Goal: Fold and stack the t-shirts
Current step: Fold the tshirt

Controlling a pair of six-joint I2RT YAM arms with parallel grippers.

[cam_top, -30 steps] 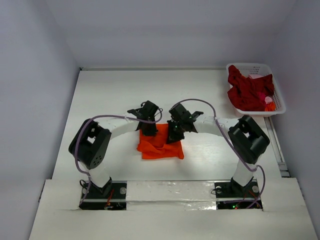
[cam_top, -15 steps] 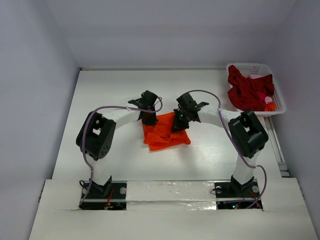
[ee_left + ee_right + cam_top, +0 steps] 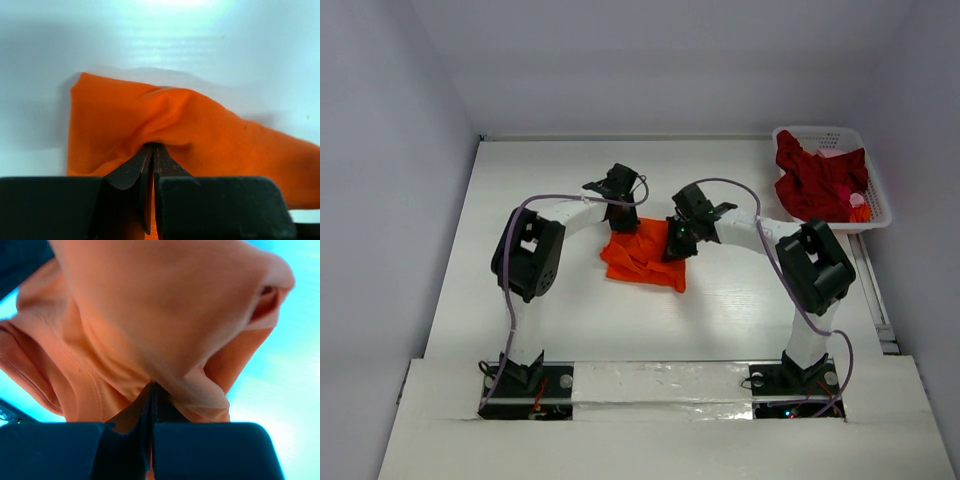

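Orange, crumpled, one t-shirt (image 3: pixel 642 262) lies mid-table (image 3: pixel 550 180). The left gripper (image 3: pixel 152 146) at its 11 o'clock and the right gripper (image 3: pixel 151 385) at 3 o'clock each pinch it tight. At 2 o'clock, one white basket (image 3: pixel 820 133) holds heaped crimson t-shirts (image 3: pixel 815 185), too tangled to count.

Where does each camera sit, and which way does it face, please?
Top external: above and behind the bases, looking down on the white table; both arms show.
Left wrist: on the left arm, facing along the shut left tool pinching the bright orange cotton t-shirt.
Right wrist: on the right arm, along the shut right tool.
All three share that t-shirt.
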